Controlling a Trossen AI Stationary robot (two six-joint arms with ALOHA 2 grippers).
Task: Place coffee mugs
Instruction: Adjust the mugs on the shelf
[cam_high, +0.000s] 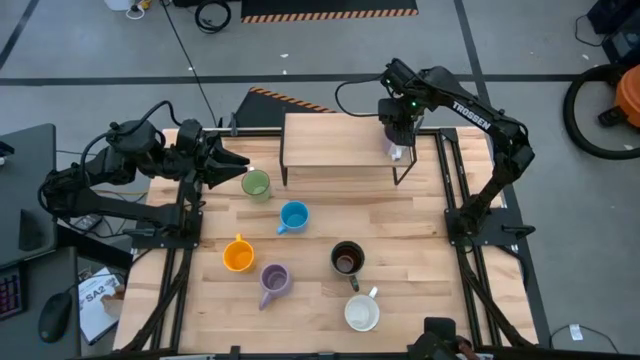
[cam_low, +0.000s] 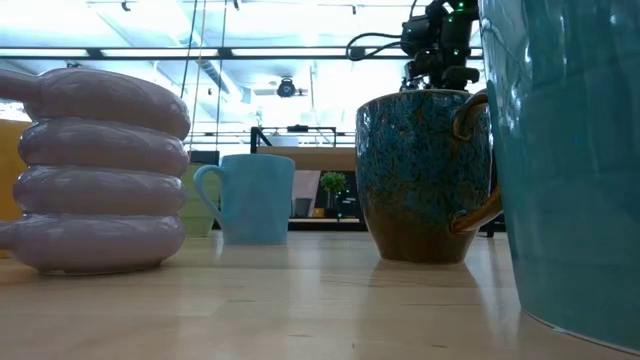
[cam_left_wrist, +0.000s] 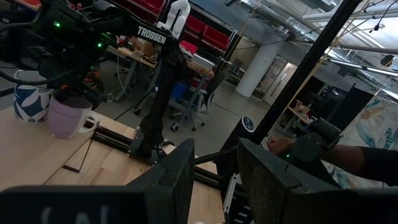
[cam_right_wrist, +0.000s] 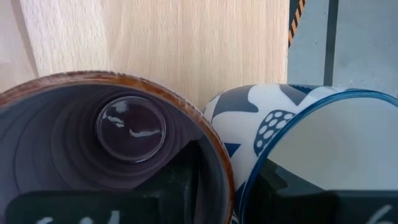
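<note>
On the right end of the wooden shelf (cam_high: 335, 140) stand a lilac mug (cam_right_wrist: 56, 118) with a brown rim and a white mug with a blue pattern (cam_right_wrist: 261, 118), side by side. My right gripper (cam_right_wrist: 227, 193) points steeply down onto the lilac mug. My left gripper (cam_left_wrist: 214, 186) stands open and level at the table's left, just left of the green mug (cam_high: 256, 185), touching nothing. A blue (cam_high: 293, 216), an orange (cam_high: 238, 256), a second lilac (cam_high: 273, 282), a dark brown (cam_high: 347, 258) and a white mug (cam_high: 362, 312) stand upright on the table. My right gripper comes steeply from above at the lilac mug's wall (cam_right_wrist: 214, 155), on the side next to the patterned mug. One finger (cam_right_wrist: 183, 183) is inside the mug and the other (cam_right_wrist: 280, 193) outside it, over the patterned mug's rim. The mug stands upright on the shelf.
The shelf stands on thin dark legs (cam_high: 405, 170) at the table's far middle, with open table under it. A person's hand (cam_left_wrist: 280, 144) shows in the room beyond the table. In the low view the near mugs (cam_low: 425, 175) block much of the table.
</note>
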